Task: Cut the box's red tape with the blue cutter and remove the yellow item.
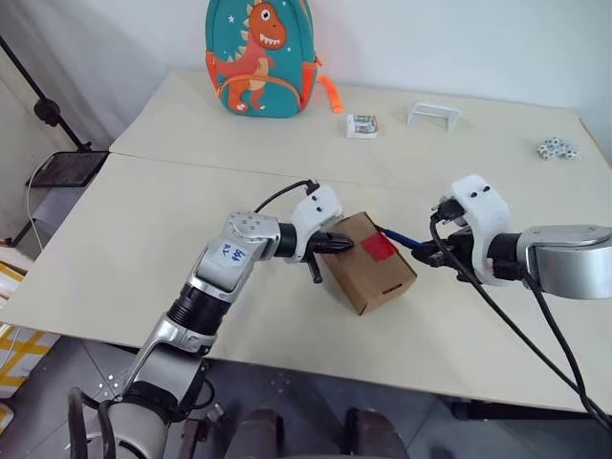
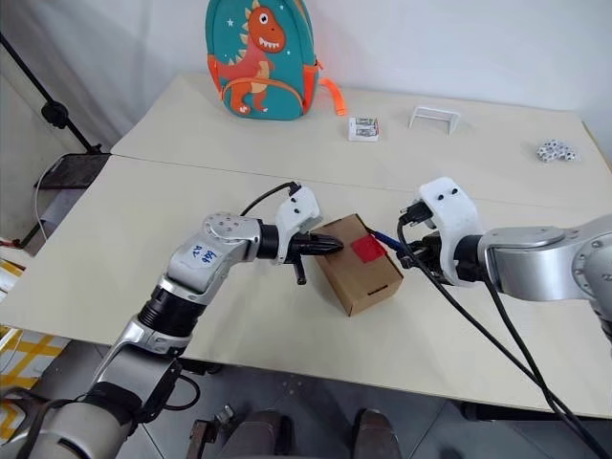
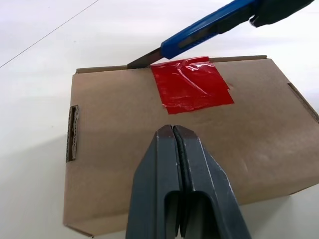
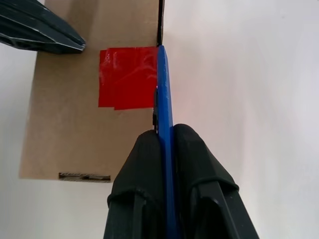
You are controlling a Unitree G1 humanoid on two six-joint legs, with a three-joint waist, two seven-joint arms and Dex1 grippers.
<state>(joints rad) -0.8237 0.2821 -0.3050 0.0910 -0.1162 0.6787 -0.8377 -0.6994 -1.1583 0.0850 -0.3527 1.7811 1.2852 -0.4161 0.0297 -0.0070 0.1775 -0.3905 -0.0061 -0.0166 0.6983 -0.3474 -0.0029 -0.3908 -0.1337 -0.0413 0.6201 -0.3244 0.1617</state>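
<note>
The brown cardboard box (image 1: 368, 273) lies on the table between my two arms, with a narrow slot (image 3: 73, 133) in one side. The red tape (image 1: 379, 248) sits on its top face at the right edge. My left gripper (image 1: 337, 245) is shut and empty, its tips resting on the box's top just short of the tape (image 3: 192, 84). My right gripper (image 4: 167, 132) is shut on the blue cutter (image 4: 163, 89). The cutter's blade (image 3: 144, 59) lies along the box's edge at the tape's border. The yellow item is hidden.
A teal dinosaur backpack (image 1: 260, 57) stands at the table's far edge. A small white printed packet (image 1: 361, 125), a white bracket (image 1: 433, 115) and a cluster of small white pieces (image 1: 557, 149) lie at the back right. A black stand (image 1: 43, 105) is off the left side.
</note>
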